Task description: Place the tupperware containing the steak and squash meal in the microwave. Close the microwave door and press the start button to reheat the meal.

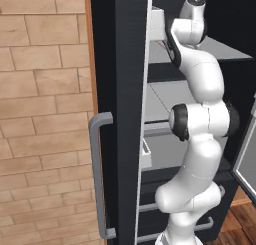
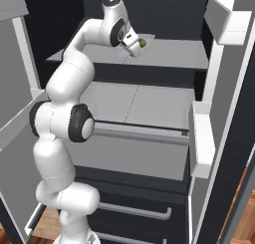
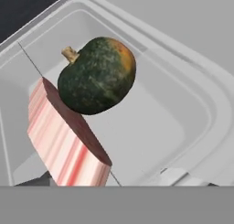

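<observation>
Hand view: tupperware (image 3: 183, 127) looks light, stiff, slick w/ loose steak (image 3: 64, 141) & squash (image 3: 98, 74) (grip the rim); finger opening can't be told.

1 clear tupperware (image 3: 201, 104), 1 steak slab (image 3: 64, 141), 1 dark green squash (image 3: 97, 76), 1 loop door handle (image 1: 99, 176)

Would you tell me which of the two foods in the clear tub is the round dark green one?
The squash: round, dark green, with an orange patch and a tan stem. The steak beside it is a pink-streaked slab.
</observation>
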Robot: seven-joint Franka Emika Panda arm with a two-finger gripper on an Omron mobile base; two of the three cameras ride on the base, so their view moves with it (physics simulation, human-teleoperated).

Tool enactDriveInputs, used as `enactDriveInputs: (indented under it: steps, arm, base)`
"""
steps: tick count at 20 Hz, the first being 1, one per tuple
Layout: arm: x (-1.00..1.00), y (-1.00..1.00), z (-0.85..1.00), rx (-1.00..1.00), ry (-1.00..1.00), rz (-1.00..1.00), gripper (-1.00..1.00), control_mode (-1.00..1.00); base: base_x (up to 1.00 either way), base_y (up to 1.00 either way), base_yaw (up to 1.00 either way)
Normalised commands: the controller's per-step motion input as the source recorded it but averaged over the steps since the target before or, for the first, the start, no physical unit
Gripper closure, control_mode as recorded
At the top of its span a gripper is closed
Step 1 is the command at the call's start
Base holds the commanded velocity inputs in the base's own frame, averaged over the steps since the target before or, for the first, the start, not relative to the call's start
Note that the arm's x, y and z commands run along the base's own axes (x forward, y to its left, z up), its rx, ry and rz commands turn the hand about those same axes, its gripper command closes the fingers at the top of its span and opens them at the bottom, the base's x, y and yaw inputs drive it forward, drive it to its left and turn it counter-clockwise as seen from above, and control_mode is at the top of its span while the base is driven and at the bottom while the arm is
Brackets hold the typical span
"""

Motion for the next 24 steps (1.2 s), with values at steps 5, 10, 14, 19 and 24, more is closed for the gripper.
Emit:
enactDriveInputs:
  steps: [5,10,14,19,24]
  arm:
    - [-0.64,-0.25,0.0,0.0,0.0,-0.21,1.0,-1.0]
    - [-0.9,-0.14,-0.01,0.0,0.0,-0.12,1.0,-1.0]
    - [-0.92,0.0,-0.06,0.0,0.0,-0.01,1.0,-1.0]
    - [-0.85,0.01,-0.13,0.0,-0.01,0.03,1.0,-1.0]
    - [-0.8,0.14,-0.27,0.06,-0.04,0.17,1.0,-1.0]
  base:
    - [0.0,0.0,0.0]
    - [0.0,0.0,0.0]
    - [0.0,0.0,0.0]
    - [0.0,0.0,0.0]
    - [0.0,0.0,0.0]
